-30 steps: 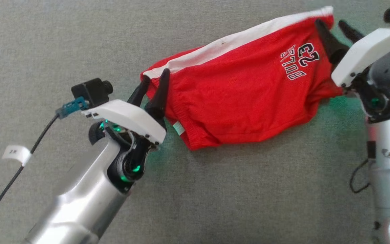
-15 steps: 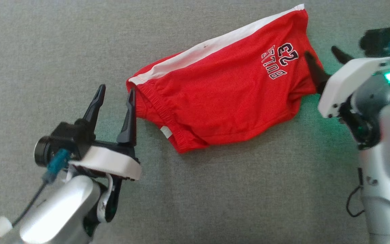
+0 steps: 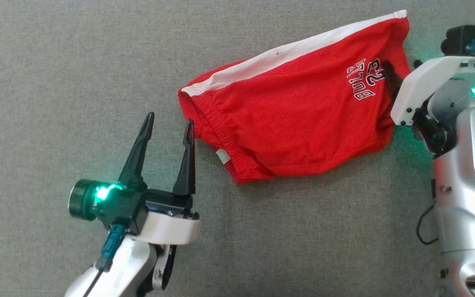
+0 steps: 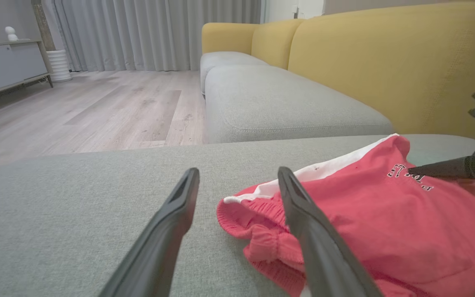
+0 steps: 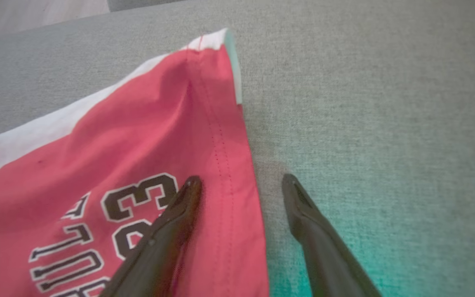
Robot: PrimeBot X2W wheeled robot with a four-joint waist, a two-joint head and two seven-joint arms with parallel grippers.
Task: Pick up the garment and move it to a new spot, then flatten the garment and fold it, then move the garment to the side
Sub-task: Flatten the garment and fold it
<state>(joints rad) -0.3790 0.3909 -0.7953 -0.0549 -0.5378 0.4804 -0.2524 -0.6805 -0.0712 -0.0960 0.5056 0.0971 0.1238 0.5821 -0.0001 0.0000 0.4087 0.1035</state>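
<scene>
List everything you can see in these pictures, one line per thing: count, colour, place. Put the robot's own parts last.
shorts: one, red with a white side stripe and dark print, lying on the sofa seat
sofa seat: one, grey, under the shorts
sofa back: one, yellow, behind the seat
curtains: one set, pale grey, along the far wall
floor: one, pale wood, beyond the sofa
sideboard: one, grey, far left of the left wrist view
left gripper: one, dark fingers, open, beside the waistband end
right gripper: one, dark fingers, open, astride the leg hem
</scene>
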